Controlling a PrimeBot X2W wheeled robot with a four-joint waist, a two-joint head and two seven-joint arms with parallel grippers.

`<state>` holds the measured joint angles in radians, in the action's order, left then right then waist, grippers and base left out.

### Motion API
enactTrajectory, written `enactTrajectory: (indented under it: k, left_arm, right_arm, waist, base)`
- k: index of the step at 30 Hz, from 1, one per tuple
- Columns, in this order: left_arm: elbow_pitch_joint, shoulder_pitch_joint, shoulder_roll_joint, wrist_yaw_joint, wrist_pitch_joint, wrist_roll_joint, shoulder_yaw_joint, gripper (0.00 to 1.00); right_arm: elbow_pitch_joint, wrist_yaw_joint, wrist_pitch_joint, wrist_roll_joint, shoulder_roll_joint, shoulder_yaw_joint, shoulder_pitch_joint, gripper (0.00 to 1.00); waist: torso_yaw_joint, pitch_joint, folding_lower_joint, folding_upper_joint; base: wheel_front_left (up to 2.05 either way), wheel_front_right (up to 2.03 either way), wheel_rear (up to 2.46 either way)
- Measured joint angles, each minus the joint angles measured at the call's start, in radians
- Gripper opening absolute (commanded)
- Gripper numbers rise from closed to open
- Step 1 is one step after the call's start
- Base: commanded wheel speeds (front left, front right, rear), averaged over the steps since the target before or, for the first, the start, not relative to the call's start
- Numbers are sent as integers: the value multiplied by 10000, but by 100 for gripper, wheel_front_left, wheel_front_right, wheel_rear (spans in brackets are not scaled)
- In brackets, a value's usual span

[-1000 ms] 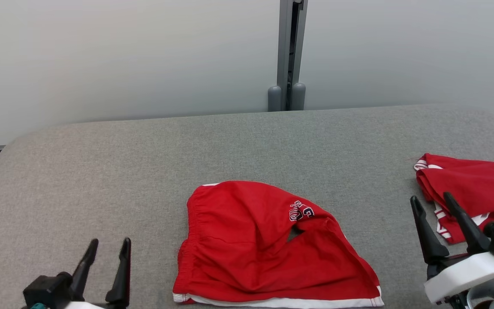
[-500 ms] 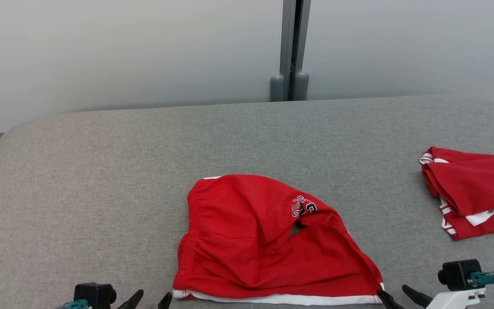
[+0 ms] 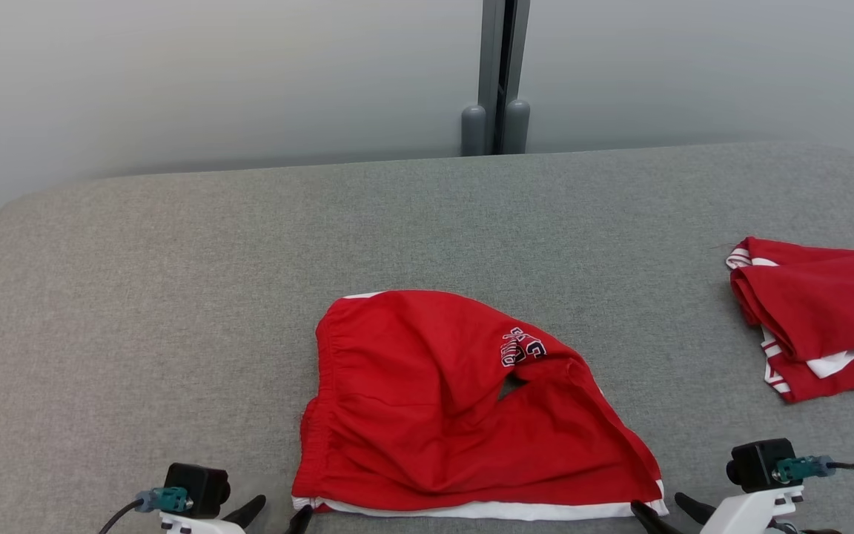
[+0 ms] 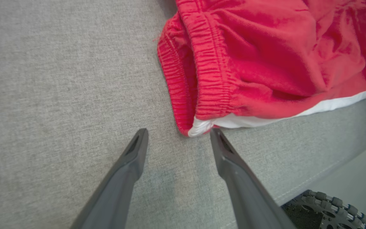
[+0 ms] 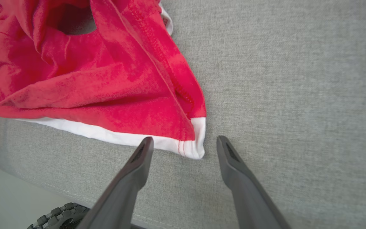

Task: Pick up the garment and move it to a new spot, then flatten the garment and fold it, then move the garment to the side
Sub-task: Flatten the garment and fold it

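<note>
The red shorts (image 3: 464,415) are laid crumpled at the grey desk's (image 3: 175,297) near edge. In the wrist views, their near corners are framed by the released left pincer (image 4: 179,131) and the released right pincer (image 5: 185,138). In the head view, a second red garment (image 3: 820,326) is seen at the far right.

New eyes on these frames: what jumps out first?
The rumpled red shorts with a white edge, lying at the near side of the grey table, catch the eye first. The left gripper and right gripper, both open, each point at one near corner of that white edge, not yet closed on it. A second red garment lies at the table's far right.
</note>
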<state>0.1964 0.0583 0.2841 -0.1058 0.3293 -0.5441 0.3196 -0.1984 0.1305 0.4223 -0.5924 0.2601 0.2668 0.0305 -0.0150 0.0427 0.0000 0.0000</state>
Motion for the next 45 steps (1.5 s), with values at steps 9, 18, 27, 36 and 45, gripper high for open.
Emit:
enactTrajectory:
  k: [9,18,27,36,45]
  left_arm:
    - [587,-631,-75,-165,-217,-190,558,100]
    - [713,-993,29,-236,-430,-587,1279,0]
    - [263,-1082,512,-240,-627,-1252,1620,0]
    - [-1214,-2548,1954,-242,539,-1473,1852,0]
    - [-972,-7009,2656,-244,2690,-2959,2196,0]
  right_arm:
    - [-366,0,127,27,-178,167,-294,100]
    - [-685,2,-81,-86,-255,447,-557,13]
    - [-466,0,-702,-322,-48,449,-654,0]
    - [941,0,-1555,-1233,460,79,-1687,0]
    - [552,0,-2038,-2115,934,884,-5907,0]
  waist:
    - [-36,298,0,0]
    - [-9,327,0,0]
    - [2,147,0,0]
    - [-70,274,0,0]
    - [-203,1654,0,0]
  base:
    - [0,0,0]
    - [0,0,0]
    - [0,0,0]
    - [0,0,0]
    - [0,0,0]
